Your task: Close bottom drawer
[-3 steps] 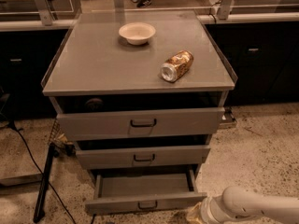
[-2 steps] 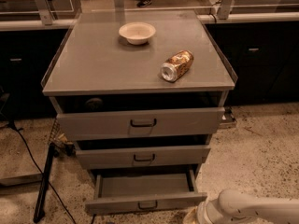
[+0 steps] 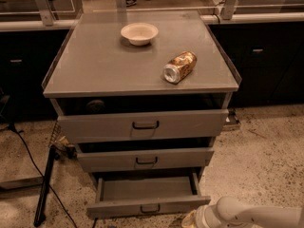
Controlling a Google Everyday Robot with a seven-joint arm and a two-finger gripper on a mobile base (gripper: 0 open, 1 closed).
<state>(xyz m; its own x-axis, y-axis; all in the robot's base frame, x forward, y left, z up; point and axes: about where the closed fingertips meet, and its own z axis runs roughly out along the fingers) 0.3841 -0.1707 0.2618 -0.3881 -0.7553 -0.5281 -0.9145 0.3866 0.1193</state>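
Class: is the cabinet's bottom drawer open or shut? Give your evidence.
Open: the bottom drawer juts forward, its inside visible from above. The gripper sits low by its front right corner.

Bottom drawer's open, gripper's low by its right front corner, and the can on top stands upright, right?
No: the camera view shows the can lying on its side. The bottom drawer is open, with the gripper low by its right front corner.

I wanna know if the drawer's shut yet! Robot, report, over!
Gripper low, beside bottom drawer front's right end. Drawer pulled out, not closed. Can and bowl sit on cabinet top, out of the path.
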